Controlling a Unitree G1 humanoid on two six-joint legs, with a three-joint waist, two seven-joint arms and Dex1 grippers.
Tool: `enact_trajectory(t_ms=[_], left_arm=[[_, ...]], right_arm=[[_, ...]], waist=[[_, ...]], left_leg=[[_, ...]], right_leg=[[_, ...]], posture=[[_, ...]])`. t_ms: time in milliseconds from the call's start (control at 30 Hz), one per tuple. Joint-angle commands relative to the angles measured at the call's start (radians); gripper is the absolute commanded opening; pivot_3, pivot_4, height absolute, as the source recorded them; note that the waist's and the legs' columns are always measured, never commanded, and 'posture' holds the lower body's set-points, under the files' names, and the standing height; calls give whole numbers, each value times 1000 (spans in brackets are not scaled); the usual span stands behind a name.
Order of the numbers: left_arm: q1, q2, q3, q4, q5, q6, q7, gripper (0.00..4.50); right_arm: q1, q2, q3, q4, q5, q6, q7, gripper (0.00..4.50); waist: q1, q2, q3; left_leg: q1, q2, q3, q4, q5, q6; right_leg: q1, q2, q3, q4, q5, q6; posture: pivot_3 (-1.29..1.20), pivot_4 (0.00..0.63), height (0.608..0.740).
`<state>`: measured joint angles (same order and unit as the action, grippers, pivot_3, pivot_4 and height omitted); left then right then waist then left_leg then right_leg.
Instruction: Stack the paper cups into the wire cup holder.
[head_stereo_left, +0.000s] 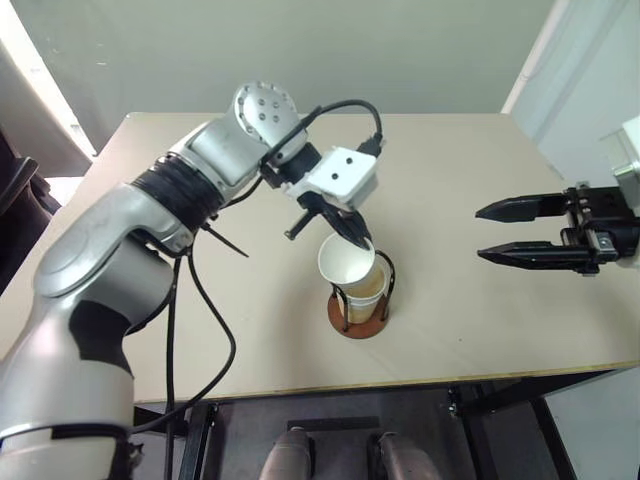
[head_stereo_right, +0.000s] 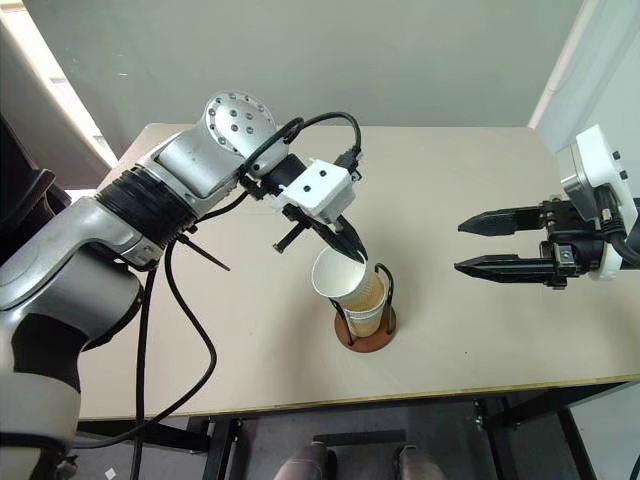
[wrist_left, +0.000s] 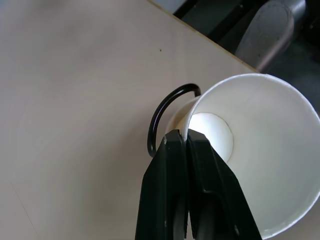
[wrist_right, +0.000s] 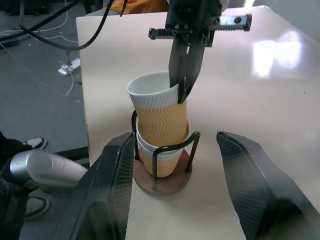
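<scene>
- Two paper cups can be told apart at the wire cup holder (wrist_right: 162, 165): a lower cup (wrist_right: 152, 155) seated inside the loops, and a top cup (wrist_right: 159, 112) partly nested into it, leaning to one side.
- Left gripper (wrist_left: 187, 145) fingers are clamped on the top cup's rim, one inside the wall and one outside; the cup's mouth opens just beside them and a black wire loop curves right behind them.
- Right gripper (head_stereo_right: 485, 245) fingers are spread and empty, held level and well apart from the holder, which stands between their tips as the right wrist view looks along them.
- Step in hand, as I judge it: seating this cup into the stack.
- Next move likely calls for straightening the cup, pushing it down, then letting go without catching the wire.
</scene>
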<state>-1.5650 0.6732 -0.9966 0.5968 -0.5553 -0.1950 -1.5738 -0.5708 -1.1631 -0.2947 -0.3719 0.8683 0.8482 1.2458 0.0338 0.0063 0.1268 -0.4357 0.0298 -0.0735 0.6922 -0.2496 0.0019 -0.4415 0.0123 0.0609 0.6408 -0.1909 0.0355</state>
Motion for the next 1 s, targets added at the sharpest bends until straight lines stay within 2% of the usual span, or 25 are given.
enact_trajectory(t_ms=[33, 233, 333, 467, 567, 733, 833, 933, 1000], left_arm=[[-10, 8, 45, -13, 6, -2, -41, 1273], [27, 2, 98, -14, 54, 20, -41, 3271], [58, 10, 153, -40, 78, 57, -41, 3271], [92, -3, 278, -40, 150, 122, -37, 3271], [121, 23, 369, -64, 188, 172, -16, 3271], [222, 148, 538, -158, 216, 299, 29, 3271], [333, 265, 657, -254, 197, 411, 62, 3271], [520, 406, 806, -356, 161, 523, 111, 3271], [699, 496, 936, -392, 139, 590, 166, 3271]], right_arm=[[-23, -19, -12, -9, 4, -18, -5, 2691], [-33, -6, 19, -10, 1, -29, -1, 2691], [-65, 7, 63, 12, -6, -41, 11, 2691], [-135, 19, 130, 67, -35, -67, 52, 2691], [-181, 33, 179, 120, -68, -92, 87, 2691], [-251, 74, 254, 232, -139, -140, 138, 2691], [-278, 98, 287, 303, -183, -166, 164, 2691], [-297, 117, 306, 380, -229, -192, 181, 2691], [-310, 131, 314, 430, -258, -205, 185, 2691]], waist=[[0, 0, 0], [0, 0, 0], [-1, 1, 0], [-2, 1, 0], [-3, 2, -1], [-16, 3, -1], [-22, 4, -1], [-30, 4, -2], [-33, 4, -2]], left_leg=[[0, 0, 1, 0, 0, 0], [0, 0, 0, 2, -1, 2], [0, 1, 1, 4, -2, 2], [0, 0, 1, 6, -2, 3], [0, 0, 2, 6, -3, 3], [1, 1, 2, 5, -3, 4], [1, 1, 2, 5, -3, 3], [1, 1, 2, 3, 0, -2], [1, 1, 2, 1, 1, -4]], right_leg=[[0, 0, 0, 0, 0, 0], [0, 0, 0, 0, 0, 0], [1, 0, 1, 0, 0, 1], [0, 1, 1, 1, 1, 1], [0, 0, 2, 1, 1, 1], [-1, 1, 3, 1, 1, 1], [-2, 2, 3, 2, 0, 0], [-4, 1, 3, 2, 0, -1], [-4, 1, 3, 3, -1, -3]], posture=[[0, 150, 740], [0, 150, 740], [0, 150, 740], [0, 150, 740], [0, 150, 740], [0, 150, 740], [0, 150, 740], [0, 150, 740], [0, 150, 740]])
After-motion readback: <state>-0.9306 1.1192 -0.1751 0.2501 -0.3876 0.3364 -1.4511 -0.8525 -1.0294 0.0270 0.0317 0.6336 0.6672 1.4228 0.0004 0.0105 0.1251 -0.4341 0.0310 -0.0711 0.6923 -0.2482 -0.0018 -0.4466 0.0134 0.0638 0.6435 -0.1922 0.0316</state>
